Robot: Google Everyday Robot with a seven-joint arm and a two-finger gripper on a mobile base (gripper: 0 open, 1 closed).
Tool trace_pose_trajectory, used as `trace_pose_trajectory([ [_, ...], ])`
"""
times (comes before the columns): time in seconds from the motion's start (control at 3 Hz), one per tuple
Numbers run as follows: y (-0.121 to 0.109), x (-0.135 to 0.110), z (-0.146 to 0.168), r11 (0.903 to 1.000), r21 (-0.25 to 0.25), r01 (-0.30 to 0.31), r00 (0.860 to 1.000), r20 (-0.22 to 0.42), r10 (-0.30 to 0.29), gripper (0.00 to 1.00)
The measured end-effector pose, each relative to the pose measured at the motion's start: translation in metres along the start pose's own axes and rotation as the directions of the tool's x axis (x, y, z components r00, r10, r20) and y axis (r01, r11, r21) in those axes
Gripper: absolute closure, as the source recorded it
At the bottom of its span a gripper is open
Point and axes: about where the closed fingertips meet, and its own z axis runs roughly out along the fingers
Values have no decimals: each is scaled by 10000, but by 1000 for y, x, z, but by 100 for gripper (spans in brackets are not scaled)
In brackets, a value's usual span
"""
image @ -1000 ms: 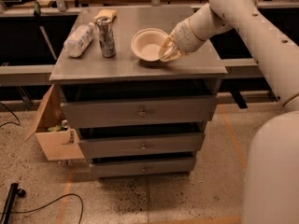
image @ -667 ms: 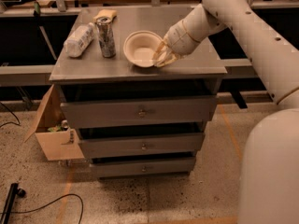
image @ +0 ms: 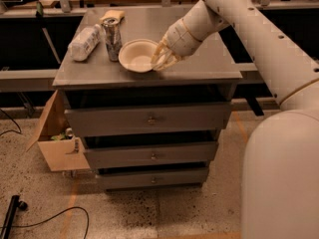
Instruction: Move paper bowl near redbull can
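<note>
The paper bowl (image: pixel 135 55) is a cream-white shallow bowl on the grey cabinet top (image: pixel 209 63), just right of the redbull can (image: pixel 111 38). The can is slim, silver-grey with dark markings, and stands upright close to the bowl's left rim. My gripper (image: pixel 162 59) reaches in from the right and is shut on the bowl's right rim, low over the top.
A clear plastic bottle (image: pixel 83 42) lies on its side left of the can. A yellowish object (image: pixel 112 16) sits behind the can. The cabinet has three drawers (image: pixel 149 118). An open cardboard box (image: pixel 56 136) stands on the floor at left. A black cable (image: pixel 45 218) runs across the floor.
My gripper has slid the bowl leftward across the cabinet top, so the bowl now sits closer to the can. The can and bottle have not moved.
</note>
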Motion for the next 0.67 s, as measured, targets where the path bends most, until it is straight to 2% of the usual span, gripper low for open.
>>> trace_pose_trajectory([
  [0.33,-9,-3,2,9999,80,-71,9999,104,70,100],
  [0.67,-18,-3,2,9994,238,-259,9996,121,256,83],
])
